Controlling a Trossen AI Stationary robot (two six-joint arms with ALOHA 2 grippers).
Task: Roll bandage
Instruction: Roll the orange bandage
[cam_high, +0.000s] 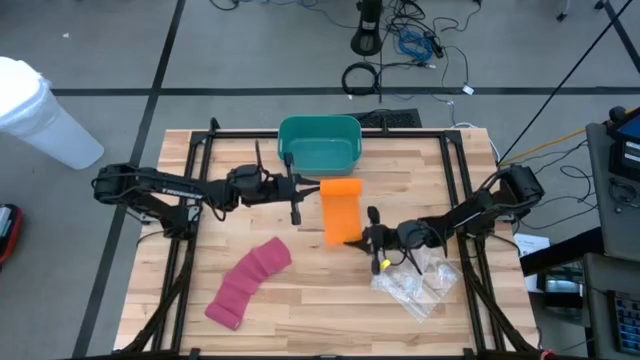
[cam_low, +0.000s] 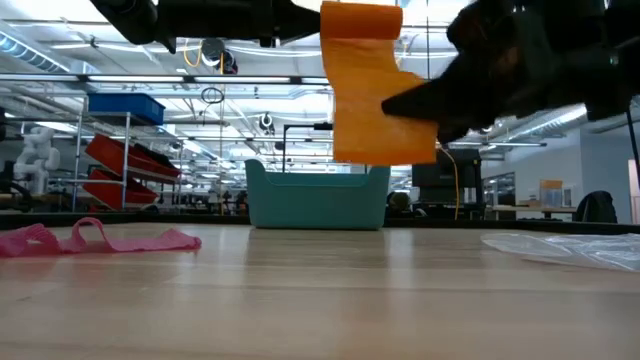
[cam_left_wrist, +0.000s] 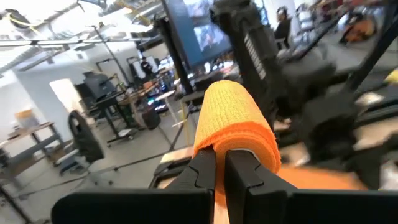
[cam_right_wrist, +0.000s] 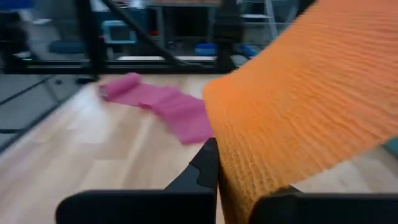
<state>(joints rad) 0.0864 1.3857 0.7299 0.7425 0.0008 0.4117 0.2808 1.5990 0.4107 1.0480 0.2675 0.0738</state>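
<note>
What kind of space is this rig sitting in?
Likely a robotics lab or workshop: open industrial hall with metal shelving holding bins, cables strewn on the floor, and a wooden worktable in a black frame.

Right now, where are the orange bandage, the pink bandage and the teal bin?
orange bandage (cam_high: 340, 210): high view, middle of the strip held up between the two grippers.
pink bandage (cam_high: 248, 283): high view, middle of the strip lying on the table.
teal bin (cam_low: 316, 199): low view, its front wall.

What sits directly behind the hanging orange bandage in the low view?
The teal bin stands behind the orange bandage, which the left gripper and right gripper hold up off the wooden table. The bin's inside is hidden by its wall.
</note>
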